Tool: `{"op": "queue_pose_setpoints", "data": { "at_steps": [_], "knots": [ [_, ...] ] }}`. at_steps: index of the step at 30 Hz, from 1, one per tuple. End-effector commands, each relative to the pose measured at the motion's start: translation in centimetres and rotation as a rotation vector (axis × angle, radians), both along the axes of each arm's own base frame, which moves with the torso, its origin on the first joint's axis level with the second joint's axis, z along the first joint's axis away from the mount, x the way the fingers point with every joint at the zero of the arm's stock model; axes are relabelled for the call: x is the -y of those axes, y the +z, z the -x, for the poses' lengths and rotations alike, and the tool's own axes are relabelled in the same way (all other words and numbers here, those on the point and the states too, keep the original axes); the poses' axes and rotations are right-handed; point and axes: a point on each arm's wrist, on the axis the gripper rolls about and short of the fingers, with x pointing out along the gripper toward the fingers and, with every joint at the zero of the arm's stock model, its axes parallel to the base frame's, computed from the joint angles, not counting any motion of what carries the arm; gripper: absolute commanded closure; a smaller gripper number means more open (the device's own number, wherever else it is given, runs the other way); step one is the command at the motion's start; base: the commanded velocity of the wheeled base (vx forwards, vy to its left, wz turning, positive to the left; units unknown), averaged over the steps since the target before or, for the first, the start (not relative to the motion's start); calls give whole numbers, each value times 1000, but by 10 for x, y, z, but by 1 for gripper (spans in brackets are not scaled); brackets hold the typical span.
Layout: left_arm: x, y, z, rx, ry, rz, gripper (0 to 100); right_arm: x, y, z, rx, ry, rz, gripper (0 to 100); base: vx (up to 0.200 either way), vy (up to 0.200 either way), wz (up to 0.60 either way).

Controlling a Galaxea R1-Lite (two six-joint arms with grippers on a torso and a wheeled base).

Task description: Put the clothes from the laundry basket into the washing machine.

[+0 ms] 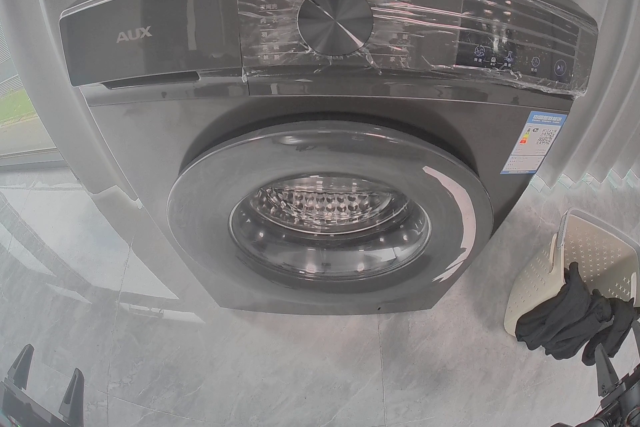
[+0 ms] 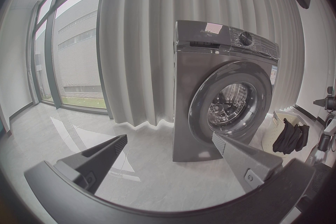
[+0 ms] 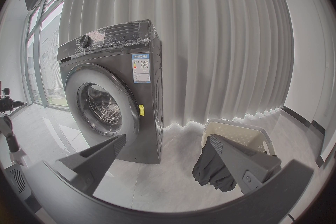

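Left gripper (image 2: 168, 137) and right gripper (image 3: 167, 137) hover low, jaws apart, facing washing machine (image 1: 333, 115).

The shut door (image 1: 200, 208) of the washing machine (image 1: 153, 121) bars the drum (image 1: 327, 201); floor (image 1: 267, 368) before it lies open.

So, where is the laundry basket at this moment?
In the head view the laundry basket stands on the floor at the robot's right, beside the washing machine, with dark clothes draped over its rim.
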Motion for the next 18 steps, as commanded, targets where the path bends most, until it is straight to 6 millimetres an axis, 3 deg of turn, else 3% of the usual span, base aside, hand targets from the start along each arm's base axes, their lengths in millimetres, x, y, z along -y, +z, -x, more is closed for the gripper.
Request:
{"op": "queue_pose_setpoints", "data": {
  "at_steps": [1, 4, 18],
  "knots": [
    [0, -5, 0, -6, 2, -4, 0, 0, -5, -1, -14, 0, 0, 0, 0, 200, 0],
    [0, -5, 0, -8, 2, -8, 0, 0, -5, -1, -14, 0, 0, 0, 0, 200, 0],
    [0, -5, 0, -6, 2, -2, 0, 0, -5, -1, -14, 0, 0, 0, 0, 0, 0]
  ]
}}
